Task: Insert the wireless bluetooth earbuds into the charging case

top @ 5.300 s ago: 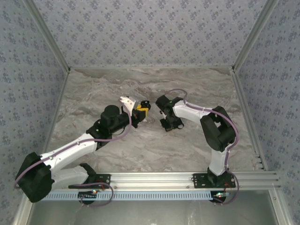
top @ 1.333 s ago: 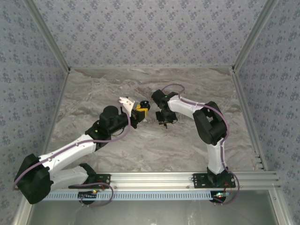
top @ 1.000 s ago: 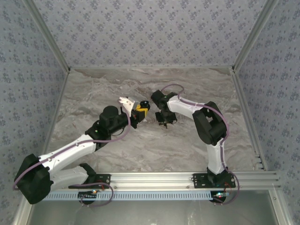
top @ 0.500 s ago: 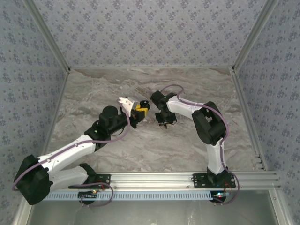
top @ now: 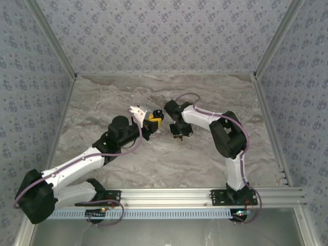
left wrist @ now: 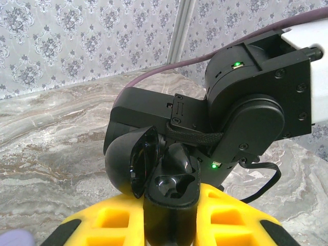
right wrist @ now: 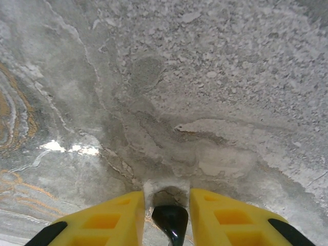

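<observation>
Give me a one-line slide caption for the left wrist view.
Open charging case clamped in the left gripper, lid swung open, the right arm close behind it.

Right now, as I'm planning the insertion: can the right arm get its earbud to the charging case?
Probably yes: left pincer holds the charging case lid-open, right pincer is closing on the earbud close by, nothing seen between.

Right tool [top: 179,133] and its elbow [top: 229,137] slightly farther left, closer to the charging case [left wrist: 171,202].
</observation>
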`<state>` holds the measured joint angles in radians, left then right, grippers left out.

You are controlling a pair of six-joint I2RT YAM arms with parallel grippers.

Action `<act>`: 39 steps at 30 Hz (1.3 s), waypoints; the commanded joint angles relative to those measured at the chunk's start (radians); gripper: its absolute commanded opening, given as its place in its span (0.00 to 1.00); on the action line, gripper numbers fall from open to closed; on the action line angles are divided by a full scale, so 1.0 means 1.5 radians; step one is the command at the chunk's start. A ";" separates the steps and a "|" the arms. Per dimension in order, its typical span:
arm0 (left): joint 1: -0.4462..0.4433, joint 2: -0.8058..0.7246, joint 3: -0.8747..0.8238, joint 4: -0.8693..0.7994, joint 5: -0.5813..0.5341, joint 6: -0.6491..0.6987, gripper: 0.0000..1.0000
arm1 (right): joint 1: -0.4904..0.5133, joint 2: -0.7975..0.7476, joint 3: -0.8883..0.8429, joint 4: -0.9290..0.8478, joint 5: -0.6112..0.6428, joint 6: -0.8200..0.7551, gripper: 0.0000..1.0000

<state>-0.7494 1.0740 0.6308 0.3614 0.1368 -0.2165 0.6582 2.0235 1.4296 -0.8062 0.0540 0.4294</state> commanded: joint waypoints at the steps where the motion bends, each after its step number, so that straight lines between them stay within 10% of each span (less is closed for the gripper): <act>1: -0.006 -0.013 0.000 0.011 -0.008 0.012 0.17 | 0.005 0.016 -0.008 -0.024 0.017 0.014 0.28; 39: -0.005 0.124 0.017 -0.001 -0.048 -0.072 0.17 | -0.073 -0.208 -0.191 0.204 -0.103 -0.003 0.20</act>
<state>-0.7540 1.2369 0.6308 0.3397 0.0757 -0.2901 0.5579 1.7603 1.1706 -0.5438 -0.0769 0.4286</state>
